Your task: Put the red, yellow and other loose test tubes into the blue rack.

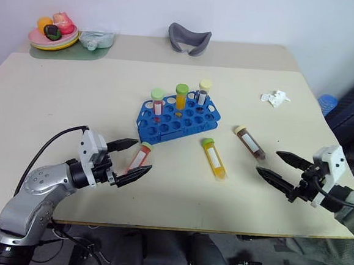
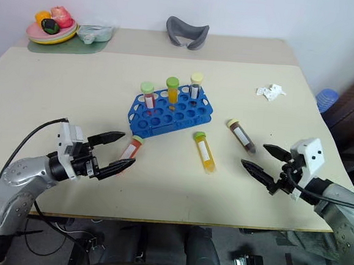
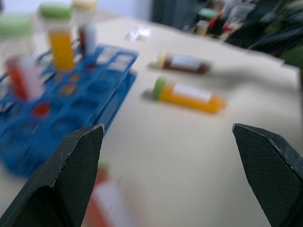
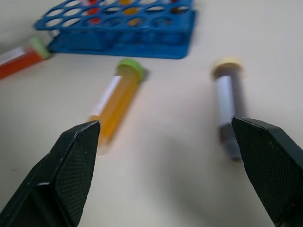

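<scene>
Beige table (image 1: 55,117) against a white wall (image 1: 235,14); left gripper (image 1: 131,158) and right gripper (image 1: 278,167) both gape empty

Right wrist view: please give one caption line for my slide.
Open right claw facing a loose yellow tube and dark tube lying before the blue rack.

Beige bench (image 1: 56,111). Far left corner: plate of fruit (image 1: 52,37) on green mat (image 1: 54,52), clear plastic container (image 1: 97,39) just beside plate. Grey curved object (image 1: 188,39) at far edge. Crumpled white paper (image 1: 275,98) toward right side.
</scene>
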### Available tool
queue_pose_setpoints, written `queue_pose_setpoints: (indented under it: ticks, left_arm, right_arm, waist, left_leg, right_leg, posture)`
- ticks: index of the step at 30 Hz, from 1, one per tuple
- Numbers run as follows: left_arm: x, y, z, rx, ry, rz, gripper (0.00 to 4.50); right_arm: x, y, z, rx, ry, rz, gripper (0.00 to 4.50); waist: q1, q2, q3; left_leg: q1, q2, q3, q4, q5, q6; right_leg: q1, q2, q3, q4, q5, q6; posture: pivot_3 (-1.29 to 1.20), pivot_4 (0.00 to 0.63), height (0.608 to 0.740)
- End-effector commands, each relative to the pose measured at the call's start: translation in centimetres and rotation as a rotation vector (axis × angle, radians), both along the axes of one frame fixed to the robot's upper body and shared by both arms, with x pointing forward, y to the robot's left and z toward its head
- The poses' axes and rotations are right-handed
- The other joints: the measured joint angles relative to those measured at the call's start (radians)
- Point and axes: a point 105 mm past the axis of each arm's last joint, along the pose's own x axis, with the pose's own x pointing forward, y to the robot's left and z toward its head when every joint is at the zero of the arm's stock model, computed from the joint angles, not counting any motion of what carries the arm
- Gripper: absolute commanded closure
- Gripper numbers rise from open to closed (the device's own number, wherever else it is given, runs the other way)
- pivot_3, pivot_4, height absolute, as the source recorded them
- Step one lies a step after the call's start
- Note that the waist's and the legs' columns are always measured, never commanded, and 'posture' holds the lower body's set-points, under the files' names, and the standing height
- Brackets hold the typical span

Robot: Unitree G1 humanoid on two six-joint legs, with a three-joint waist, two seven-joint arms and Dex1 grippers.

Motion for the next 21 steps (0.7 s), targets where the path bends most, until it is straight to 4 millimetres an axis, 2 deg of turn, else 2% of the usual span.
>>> queue_pose_setpoints:
  ticks: [1, 8, 13, 21]
  left_arm:
    - [-0.7, -2.0, 1.0, 0.032, -0.077, -0.120, 0.06]
    - [-0.5, -3.0, -0.1, 0.139, -0.126, -0.234, 0.06]
    - [-0.1, -3.5, -0.3, 0.171, -0.144, -0.239, 0.06]
    - [-0.2, -4.3, -1.4, 0.258, -0.153, -0.282, 0.06]
  right_arm:
    - [1.5, -0.1, 0.6, -0.058, 0.082, 0.011, 0.00]
    - [5.9, -0.7, 0.1, -0.215, 0.194, 0.006, 0.00]
    - [9.0, -1.5, 0.0, -0.242, 0.284, -0.056, 0.00]
    - [11.8, -0.3, -0.6, -0.319, 0.379, -0.051, 0.00]
  waist:
    - [-0.001, 0.000, 0.000]
    - [-0.001, 0.000, 0.000]
    - [0.000, 0.000, 0.000]
    - [-0.001, 0.001, 0.000]
  left_leg:
    - [0.000, 0.000, 0.000, 0.001, 0.000, 0.000]
    - [-0.001, 0.000, 0.000, 0.002, 0.000, 0.000]
    - [-0.003, 0.000, 0.000, 0.004, 0.000, 0.001]
    - [-0.015, 0.001, -0.001, 0.013, -0.002, 0.003]
  right_leg:
    - [0.000, 0.000, 0.000, 0.000, 0.000, 0.000]
    - [-0.001, 0.001, 0.000, 0.001, 0.000, 0.000]
    - [-0.002, 0.000, 0.000, 0.001, 0.000, 0.000]
    - [-0.012, 0.000, -0.001, 0.007, 0.000, 0.000]
  posture:
    - [0.00, 0.150, 0.740]
    - [0.00, 0.150, 0.740]
    - [0.00, 0.150, 0.740]
    - [0.00, 0.150, 0.740]
